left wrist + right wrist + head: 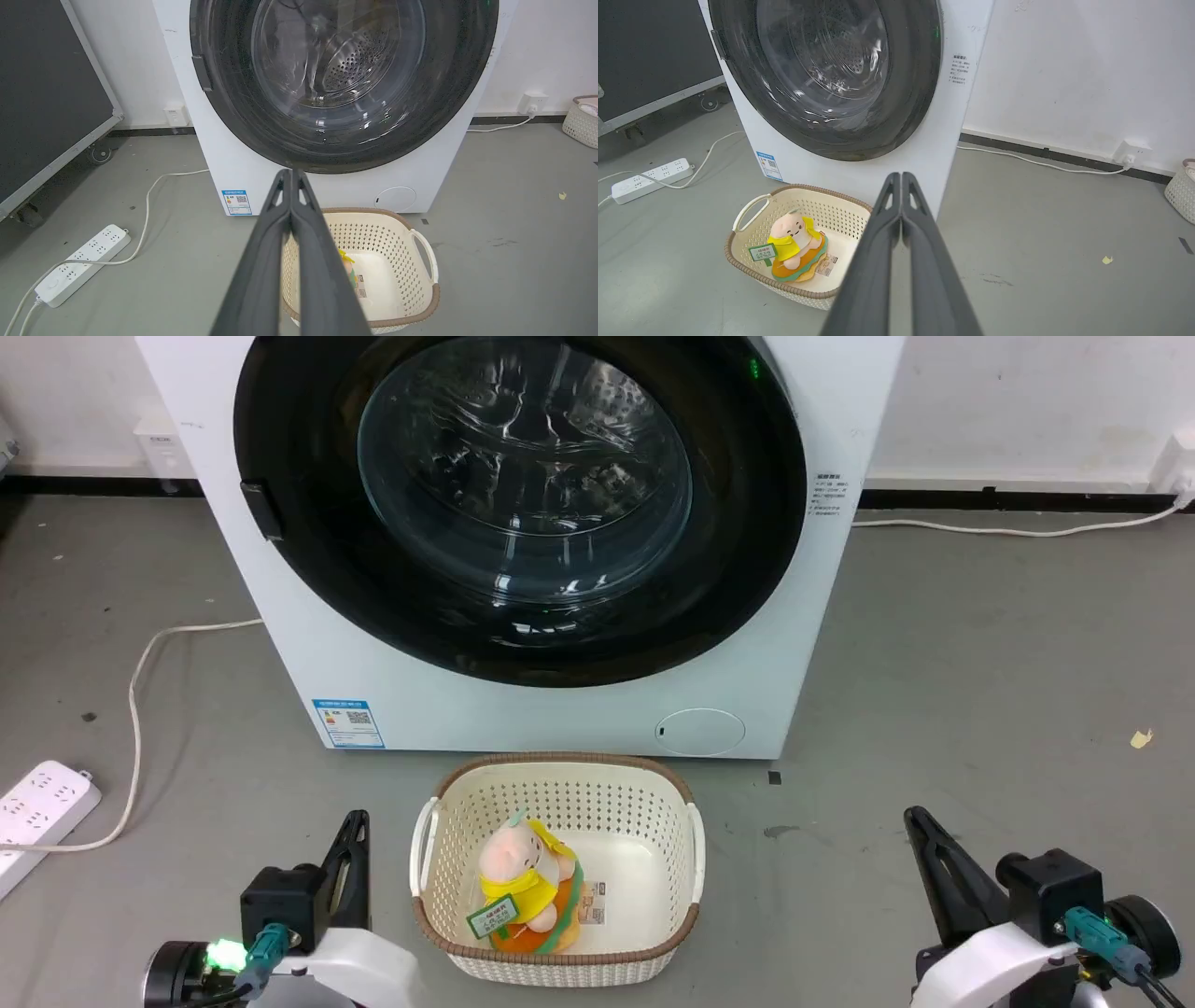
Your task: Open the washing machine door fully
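A white front-loading washing machine (523, 719) stands at the far centre of a grey floor (980, 663), backed by a pale wall. The washing machine door (523, 495), a glossy black disc nearly as wide as the machine with a bulging glass centre, sits shut and flush against the front. The steel drum shows through the glass. A cream perforated basket (560, 758) rests on the floor just near of the machine, below the door's lower rim. The left gripper (355, 831) hangs at the near left and the right gripper (924, 831) at the near right. Each has its two dark fingers pressed together on nothing, and both are well apart from the door. A white power strip (42, 803) and its cable (140, 672) lie on the floor to the left. A pink and yellow plush toy (523, 882) sits in the basket. A small dark tab (261, 511) juts from the door's left edge. Opening appears not yet begun. The next move likely calls for one arm to rise to that tab, catch it and swing the door out rightward. The right floor is widely open, and the basket looks low enough for the door to clear it.
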### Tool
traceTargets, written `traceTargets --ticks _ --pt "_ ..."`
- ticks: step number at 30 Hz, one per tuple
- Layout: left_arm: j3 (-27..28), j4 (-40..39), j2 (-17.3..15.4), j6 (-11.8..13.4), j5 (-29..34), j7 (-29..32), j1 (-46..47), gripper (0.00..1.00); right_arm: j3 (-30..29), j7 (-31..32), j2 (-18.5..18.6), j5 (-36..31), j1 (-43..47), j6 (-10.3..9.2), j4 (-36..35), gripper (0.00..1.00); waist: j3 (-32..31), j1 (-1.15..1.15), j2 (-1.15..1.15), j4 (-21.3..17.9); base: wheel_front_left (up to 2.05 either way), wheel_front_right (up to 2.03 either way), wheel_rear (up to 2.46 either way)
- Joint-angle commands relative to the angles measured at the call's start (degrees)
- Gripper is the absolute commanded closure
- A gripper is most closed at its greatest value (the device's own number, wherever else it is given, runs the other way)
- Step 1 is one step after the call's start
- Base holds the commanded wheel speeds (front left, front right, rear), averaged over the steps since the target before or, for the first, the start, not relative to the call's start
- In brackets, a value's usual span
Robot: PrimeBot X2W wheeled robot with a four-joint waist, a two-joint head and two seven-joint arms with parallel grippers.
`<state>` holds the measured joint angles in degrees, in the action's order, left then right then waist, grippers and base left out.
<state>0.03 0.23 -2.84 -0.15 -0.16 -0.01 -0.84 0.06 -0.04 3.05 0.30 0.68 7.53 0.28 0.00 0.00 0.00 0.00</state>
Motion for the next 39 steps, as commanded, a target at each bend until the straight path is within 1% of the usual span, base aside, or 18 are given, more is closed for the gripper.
traceTargets --ticks 1,33,34,39 --pt "-0.03 -0.23 -0.04 0.15 0.16 0.01 0.84 1.00 -0.06 0.04 -0.17 -0.30 -0.68 -0.04 -0.28 1.00 0.00 0.00 0.00 0.00 0.00 0.00 0.00" --pt "-0.03 -0.23 -0.04 0.15 0.16 0.01 0.84 1.00 -0.06 0.04 -0.17 -0.30 -0.68 -0.04 -0.28 1.00 0.00 0.00 0.00 0.00 0.00 0.00 0.00" --pt "-0.03 0.00 0.00 0.00 0.00 -0.02 0.00 0.00 -0.01 -0.01 0.00 0.01 0.00 0.00 0.00 0.00 0.00 0.00 0.00 0.00 0.00 0.00 0.00" --pt "-0.08 0.08 0.00 -0.01 -0.02 -0.16 -0.01 0.00 0.03 -0.15 0.01 0.17 0.01 0.00 0.08 0.00 -0.02 0.00 0.00 -0.01 0.00 0.00 0.00"
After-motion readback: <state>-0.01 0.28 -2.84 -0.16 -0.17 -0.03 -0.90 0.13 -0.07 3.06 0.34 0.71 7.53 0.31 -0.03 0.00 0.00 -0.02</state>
